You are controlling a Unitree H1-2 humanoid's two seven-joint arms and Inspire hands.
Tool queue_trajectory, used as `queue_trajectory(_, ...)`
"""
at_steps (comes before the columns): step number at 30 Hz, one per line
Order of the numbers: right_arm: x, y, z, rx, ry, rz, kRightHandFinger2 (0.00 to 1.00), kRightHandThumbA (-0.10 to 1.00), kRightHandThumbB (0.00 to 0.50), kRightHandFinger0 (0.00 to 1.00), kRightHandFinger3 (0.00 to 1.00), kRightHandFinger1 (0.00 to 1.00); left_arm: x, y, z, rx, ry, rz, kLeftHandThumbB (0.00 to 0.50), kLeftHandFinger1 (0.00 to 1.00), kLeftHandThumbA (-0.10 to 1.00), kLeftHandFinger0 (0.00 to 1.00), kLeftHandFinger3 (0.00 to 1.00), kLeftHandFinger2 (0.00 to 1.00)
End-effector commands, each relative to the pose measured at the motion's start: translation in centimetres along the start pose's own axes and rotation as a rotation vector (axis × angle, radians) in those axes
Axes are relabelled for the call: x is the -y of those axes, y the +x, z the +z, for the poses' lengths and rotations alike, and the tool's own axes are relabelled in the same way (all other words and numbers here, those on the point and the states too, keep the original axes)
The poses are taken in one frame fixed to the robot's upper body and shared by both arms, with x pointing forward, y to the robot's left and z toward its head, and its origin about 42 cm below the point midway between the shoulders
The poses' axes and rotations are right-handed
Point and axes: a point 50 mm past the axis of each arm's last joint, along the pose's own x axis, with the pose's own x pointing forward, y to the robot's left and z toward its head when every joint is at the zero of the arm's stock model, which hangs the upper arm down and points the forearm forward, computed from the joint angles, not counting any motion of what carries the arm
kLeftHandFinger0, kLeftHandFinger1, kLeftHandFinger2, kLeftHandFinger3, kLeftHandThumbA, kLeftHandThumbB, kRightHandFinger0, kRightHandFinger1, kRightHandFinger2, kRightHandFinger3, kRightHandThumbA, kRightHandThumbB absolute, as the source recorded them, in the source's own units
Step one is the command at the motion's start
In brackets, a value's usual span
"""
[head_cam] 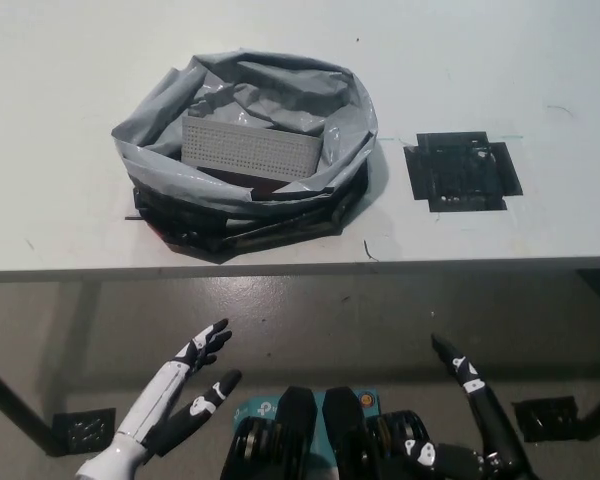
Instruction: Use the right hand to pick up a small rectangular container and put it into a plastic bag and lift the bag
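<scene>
A grey plastic bag (155, 105) sits crumpled and open on the white table, rolled down over a black base. Inside it leans a small rectangular container (248, 153), pale grey with a dotted face. My white left hand (175, 404) is low at the bottom left, below the table edge, open with fingers spread and holding nothing. My black right hand (475, 415) is low at the bottom right, also open and empty. Both hands are well clear of the bag.
A flat black square mat (462, 171) lies on the table to the right of the bag. The table's front edge (300, 268) runs across the middle of the picture, with grey floor below it. Small black pads (83, 430) lie on the floor.
</scene>
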Motion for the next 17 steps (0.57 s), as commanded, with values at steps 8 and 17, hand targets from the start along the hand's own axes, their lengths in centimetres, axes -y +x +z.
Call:
queue_trajectory(8,-1.3,-1.3,1.8,0.32,-0.059,-0.055,1.0,0.89,0.173,1.0,1.0,1.0,-1.4,-0.7,0.2,0.091,0.031,0.045,0.25,1.0,0.8,1.0,1.0,1.0)
queue_trajectory(17,-1.1,-0.9,1.6,0.305,-0.084,-0.022,1.0,0.83,0.16,1.0,1.0,1.0,-1.2,-1.1,-0.5,0.069,0.022,0.087,0.229,1.0,0.8,1.0,1.0,1.0)
